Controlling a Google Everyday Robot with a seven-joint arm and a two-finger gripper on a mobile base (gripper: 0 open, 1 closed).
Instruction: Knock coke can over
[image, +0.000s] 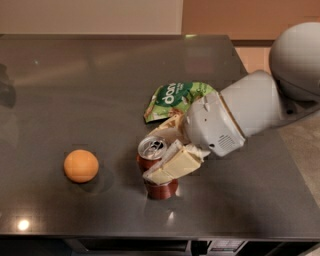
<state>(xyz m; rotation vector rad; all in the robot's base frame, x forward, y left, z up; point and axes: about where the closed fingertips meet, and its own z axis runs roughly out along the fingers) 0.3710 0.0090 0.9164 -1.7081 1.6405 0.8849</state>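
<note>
The coke can (152, 148) is a dark red-brown can with a silver top, near the table's front edge, right of the middle. It leans slightly with its top to the left. My gripper (154, 156) is closed around it. The near cream finger (172, 167) crosses the front of the can and hides its middle. The far finger (165, 132) is behind it. The can's base (161, 190) shows below the near finger.
An orange ball (81, 165) lies to the left of the can. A green snack bag (175, 98) lies just behind my gripper. The dark table's front edge (150, 230) is close below the can, and its right edge is under my white arm (250, 112).
</note>
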